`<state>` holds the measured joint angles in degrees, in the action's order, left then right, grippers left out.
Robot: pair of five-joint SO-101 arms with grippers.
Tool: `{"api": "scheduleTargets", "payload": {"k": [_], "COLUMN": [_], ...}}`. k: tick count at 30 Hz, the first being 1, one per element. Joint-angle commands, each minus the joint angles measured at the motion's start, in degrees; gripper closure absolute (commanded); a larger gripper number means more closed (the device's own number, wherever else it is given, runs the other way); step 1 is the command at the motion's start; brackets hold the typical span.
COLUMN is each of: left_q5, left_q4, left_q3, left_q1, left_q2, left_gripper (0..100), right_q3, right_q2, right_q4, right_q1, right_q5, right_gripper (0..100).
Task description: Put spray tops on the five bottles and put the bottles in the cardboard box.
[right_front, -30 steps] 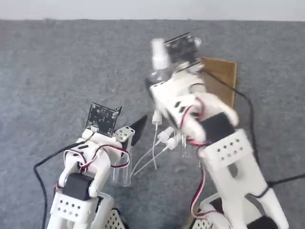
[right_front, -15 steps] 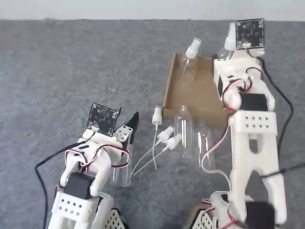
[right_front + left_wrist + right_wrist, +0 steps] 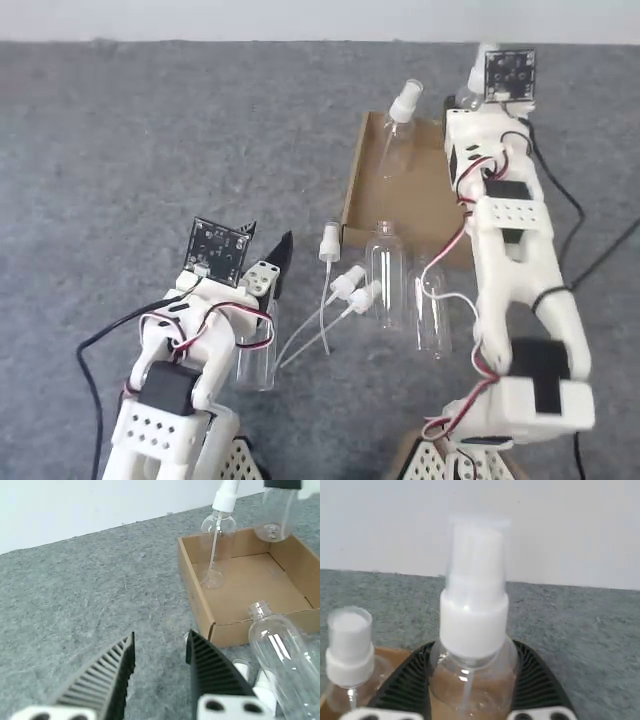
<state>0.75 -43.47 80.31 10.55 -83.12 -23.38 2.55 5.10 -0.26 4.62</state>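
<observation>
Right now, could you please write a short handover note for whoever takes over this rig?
The left gripper is open and empty, above the table short of the cardboard box.
The right gripper is shut on a capped bottle at the box's far corner; I cannot tell whether it rests on the box floor.
A second capped bottle is in the box. Two uncapped bottles lie in front of it, and a third uncapped bottle is beside the left arm. Three spray tops lie loose between them.
Done: two capped, one boxed.
Left: release the held bottle, then cap and box the other three.
</observation>
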Motion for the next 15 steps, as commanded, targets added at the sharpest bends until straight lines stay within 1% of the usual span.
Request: {"api": "scheduleTargets", "payload": {"k": [1,9,15], "left_q5": [0.44,0.44,0.44], "left_q4": [1.85,1.76,1.76], "left_q3": [-0.22,-0.22,-0.22], "left_q1": [-0.26,-0.26,-0.26], "left_q2": [-0.97,-0.97,-0.97], "left_gripper": [85,85,85], "right_q3": [0.88,0.88,0.97], "right_q2": [1.89,7.87,10.15], "right_q4": [-5.14,-10.86,-11.3], "right_q1": [0.48,0.48,0.31], "right_q5": [0.79,0.79,0.7], "right_gripper": [99.3,99.3,99.3]}}
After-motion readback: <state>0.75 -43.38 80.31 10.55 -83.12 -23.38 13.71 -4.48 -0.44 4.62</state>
